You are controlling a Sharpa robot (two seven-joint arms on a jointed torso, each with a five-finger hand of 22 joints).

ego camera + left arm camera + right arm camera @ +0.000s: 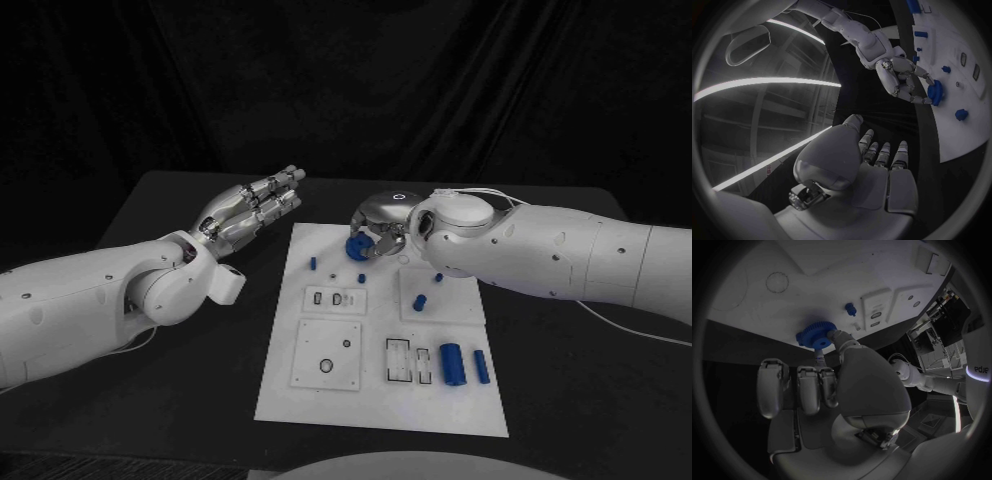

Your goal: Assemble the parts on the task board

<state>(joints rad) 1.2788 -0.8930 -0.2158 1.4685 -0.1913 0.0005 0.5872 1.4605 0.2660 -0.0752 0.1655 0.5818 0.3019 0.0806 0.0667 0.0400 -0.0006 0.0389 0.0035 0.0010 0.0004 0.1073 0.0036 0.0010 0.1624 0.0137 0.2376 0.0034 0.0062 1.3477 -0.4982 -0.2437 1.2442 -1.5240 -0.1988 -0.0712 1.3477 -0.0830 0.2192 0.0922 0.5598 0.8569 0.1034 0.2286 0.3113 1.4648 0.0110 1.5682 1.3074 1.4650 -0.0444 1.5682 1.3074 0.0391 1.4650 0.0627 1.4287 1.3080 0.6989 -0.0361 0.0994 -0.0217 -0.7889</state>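
Right hand (382,228) pinches a blue gear (815,335) at the far edge of the board (378,400), fingertips (834,336) touching its rim. Left hand (257,208) hovers off the board's left side, fingers straight, holding nothing, well apart from the gear.

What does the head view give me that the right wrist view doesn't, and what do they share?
Head view alone: the left robot hand raised beside the board with fingers straight and apart, holding nothing, and the blue cylinders lying at the board's near end.

Right wrist view alone: a close look at the right robot hand, with a fingertip touching the blue gear at the board's edge.

Both: the white task board, the blue gear and a small blue peg standing in the board.
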